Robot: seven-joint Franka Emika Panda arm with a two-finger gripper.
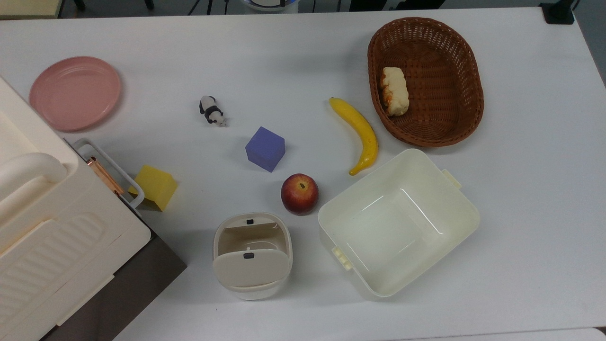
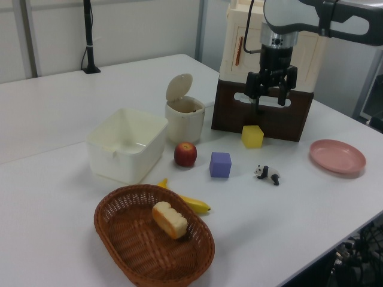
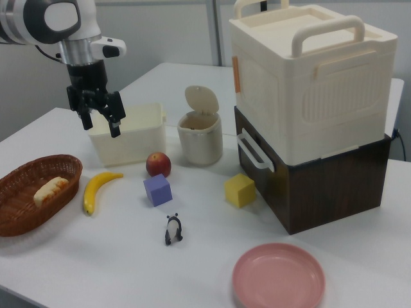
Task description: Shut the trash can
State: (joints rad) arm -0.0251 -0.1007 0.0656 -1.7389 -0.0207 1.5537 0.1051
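top view | white table [image 1: 303,57] | trash can [image 1: 252,255] lid up | tool [image 3: 99,120] spread

The white surface [image 1: 293,61] carries everything. Taking the red apple [image 1: 299,193] as landmark in the top view: the trash can [image 1: 252,255], lid raised, stands just below-left of it; the lidless cream tub [image 1: 398,222] sits to its right; the purple cube [image 1: 265,148] is up-left, the panda figure [image 1: 211,111] farther that way. The banana [image 1: 360,134] lies up-right, the wicker basket [image 1: 426,80] beyond it. The yellow block [image 1: 155,187], dark-based stacked box [image 1: 71,265] and pink plate [image 1: 75,93] lie to the left.
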